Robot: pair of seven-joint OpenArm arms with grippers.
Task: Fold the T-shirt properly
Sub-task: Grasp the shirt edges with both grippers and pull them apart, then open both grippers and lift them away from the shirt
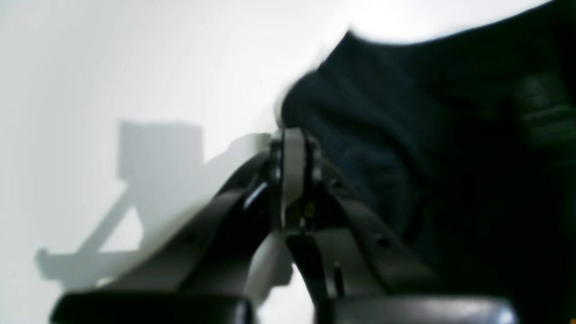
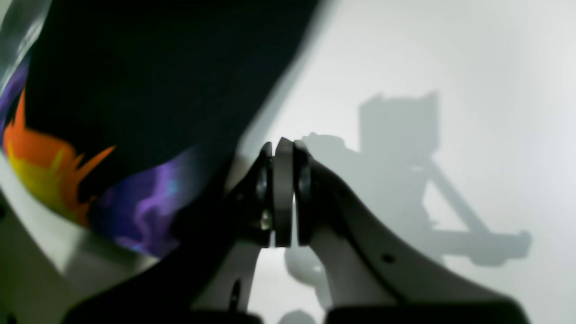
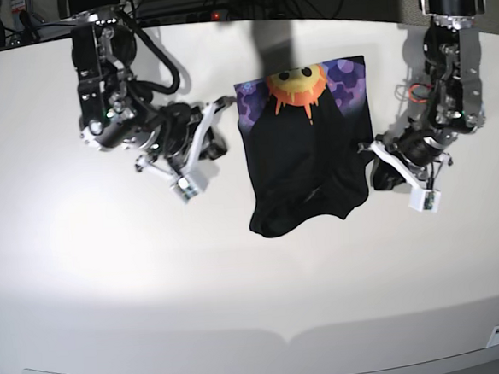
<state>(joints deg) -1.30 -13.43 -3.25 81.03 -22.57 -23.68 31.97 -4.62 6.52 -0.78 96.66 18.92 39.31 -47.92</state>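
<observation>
The T-shirt [image 3: 303, 162] lies mid-table, mostly black, rumpled at its near edge. Its orange-yellow sun face [image 3: 298, 83] on purple shows in a band at the far end. My right gripper [image 3: 226, 102] is shut beside the shirt's far left corner. In the right wrist view its tips [image 2: 283, 144] are pressed together with no cloth between them, and the T-shirt [image 2: 157, 67] fills the upper left. My left gripper [image 3: 369, 148] is shut at the shirt's right edge. In the blurred left wrist view its tips [image 1: 293, 135] sit just below the edge of the T-shirt [image 1: 427, 135].
The white table [image 3: 110, 274] stretches wide to the left and toward the near edge. Dark cables [image 3: 219, 1] run along the far edge behind the arms. Both arm bases stand at the back corners.
</observation>
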